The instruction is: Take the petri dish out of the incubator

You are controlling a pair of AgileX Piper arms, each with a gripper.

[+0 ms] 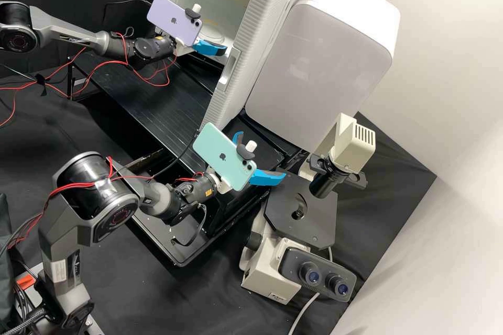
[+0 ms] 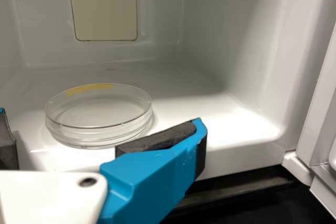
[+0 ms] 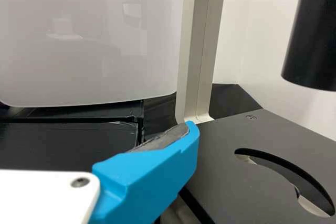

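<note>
A clear lidded petri dish (image 2: pixel 98 113) lies flat on the white floor of the incubator (image 2: pixel 226 103), towards one side wall. The incubator door (image 1: pixel 257 36) stands swung open. My left gripper (image 2: pixel 100 124) is open at the chamber's front lip, its blue fingers (image 2: pixel 157 166) spread wider than the dish and just short of it, touching nothing. In the high view this gripper (image 1: pixel 210 46) sits at the incubator's opening. My right gripper (image 1: pixel 264 167) is open and holds nothing, low beside the microscope stage (image 3: pixel 262 150), with one blue finger (image 3: pixel 157 161) over the stage's edge.
A white microscope (image 1: pixel 293 267) with a black stage (image 1: pixel 304 209) and a dark lens tube (image 3: pixel 315 30) stands in front of a separate closed white cabinet to the right of the incubator. A black ribbed platform (image 1: pixel 157 99) runs under the left arm. Red cables (image 1: pixel 63 84) hang off both arms.
</note>
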